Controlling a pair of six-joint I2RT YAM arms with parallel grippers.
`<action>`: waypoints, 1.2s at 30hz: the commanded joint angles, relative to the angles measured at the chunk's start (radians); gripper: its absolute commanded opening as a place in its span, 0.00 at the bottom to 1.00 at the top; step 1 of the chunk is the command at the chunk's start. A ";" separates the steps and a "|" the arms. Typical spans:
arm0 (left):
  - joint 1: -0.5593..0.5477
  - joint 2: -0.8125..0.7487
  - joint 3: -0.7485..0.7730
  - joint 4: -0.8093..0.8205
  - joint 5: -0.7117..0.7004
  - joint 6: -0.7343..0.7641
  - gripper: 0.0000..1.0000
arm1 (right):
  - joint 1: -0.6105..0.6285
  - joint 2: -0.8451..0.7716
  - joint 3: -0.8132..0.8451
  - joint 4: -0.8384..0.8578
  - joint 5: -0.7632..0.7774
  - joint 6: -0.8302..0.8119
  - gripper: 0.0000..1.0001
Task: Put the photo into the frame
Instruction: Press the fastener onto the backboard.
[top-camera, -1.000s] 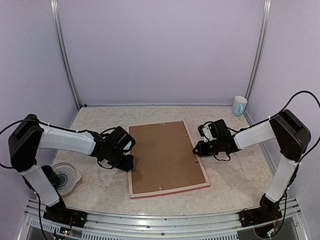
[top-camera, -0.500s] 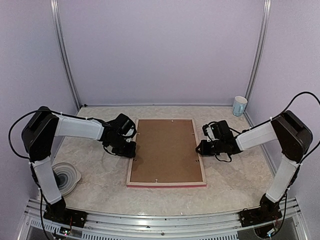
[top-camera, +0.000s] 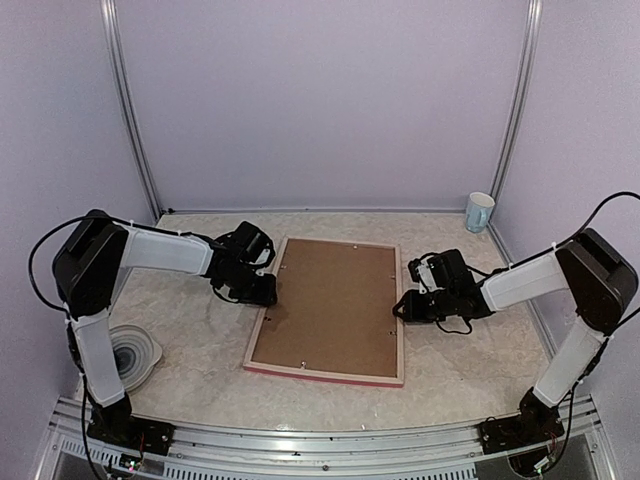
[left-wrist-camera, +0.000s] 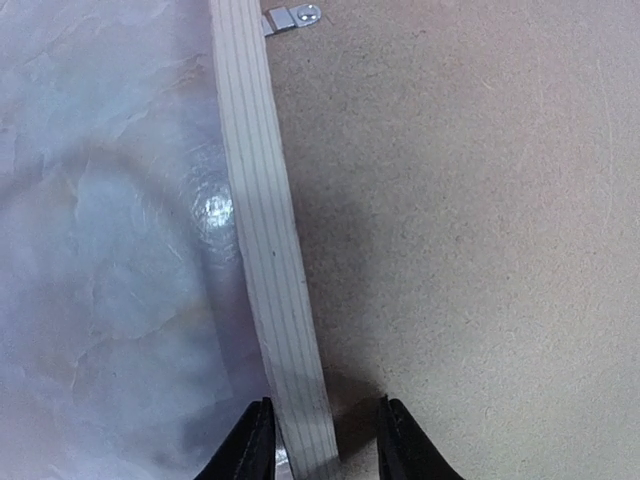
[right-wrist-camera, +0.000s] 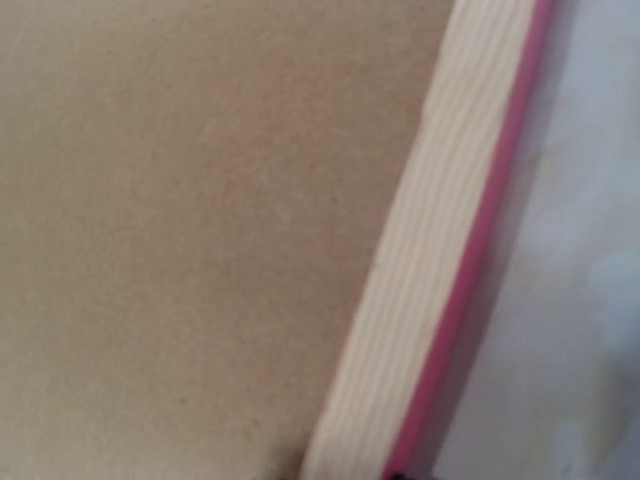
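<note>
Pink-red frame (left-wrist-camera: 270, 250) lies back-up on table (top-camera: 200, 370); left gripper (left-wrist-camera: 320, 445) slightly parted astride left rail; right gripper (top-camera: 402, 308) at right rail, opening unclear.

Your frame (top-camera: 320, 374) lies face down on the table (top-camera: 200, 350), slightly skewed: pale wood back up, pink-red outer edge, brown backing board (top-camera: 330, 305) inside

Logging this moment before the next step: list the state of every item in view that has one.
frame, lying flat, back up, skewed.
backing board, seated in the frame.
left gripper, open, straddling the frame's left rail.
right gripper, at the frame's right rail; open or shut unclear.
cup, upright in the far right corner.
</note>
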 joint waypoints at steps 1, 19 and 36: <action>-0.011 -0.093 -0.055 -0.016 -0.042 -0.048 0.39 | 0.034 -0.005 -0.041 -0.108 -0.109 -0.013 0.26; -0.073 -0.180 -0.184 -0.113 -0.085 -0.149 0.52 | 0.035 -0.029 -0.056 -0.097 -0.114 -0.007 0.36; -0.073 -0.191 -0.259 -0.030 -0.052 -0.213 0.40 | 0.043 -0.025 -0.057 -0.078 -0.122 -0.006 0.37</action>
